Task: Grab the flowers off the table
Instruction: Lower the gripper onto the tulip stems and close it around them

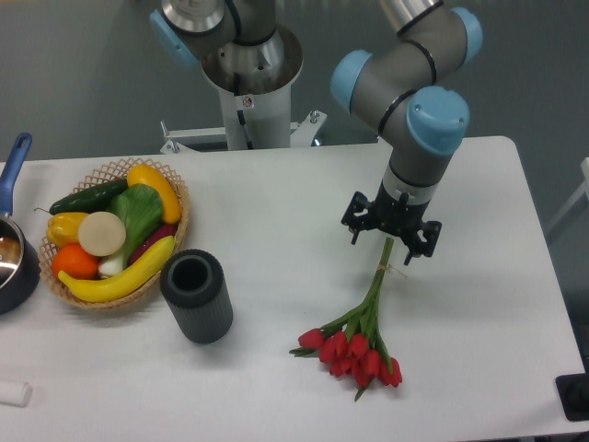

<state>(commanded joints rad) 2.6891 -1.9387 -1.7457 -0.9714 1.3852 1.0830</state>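
Observation:
The flowers [361,339] lie flat on the white table [276,221] at the front right: red tulip heads toward the front edge, thin green stems running up and back. My gripper [389,245] hangs directly over the far end of the stems, fingers spread and pointing down, open, one fingertip on each side of the stem tips. Nothing is held. The stem ends are partly hidden under the gripper body.
A dark grey cylindrical cup [196,295] stands left of the flowers. A wicker basket [175,241] of fruit and vegetables sits at the left, with a blue-handled pot [14,253] at the left edge. The robot base [248,83] stands behind the table.

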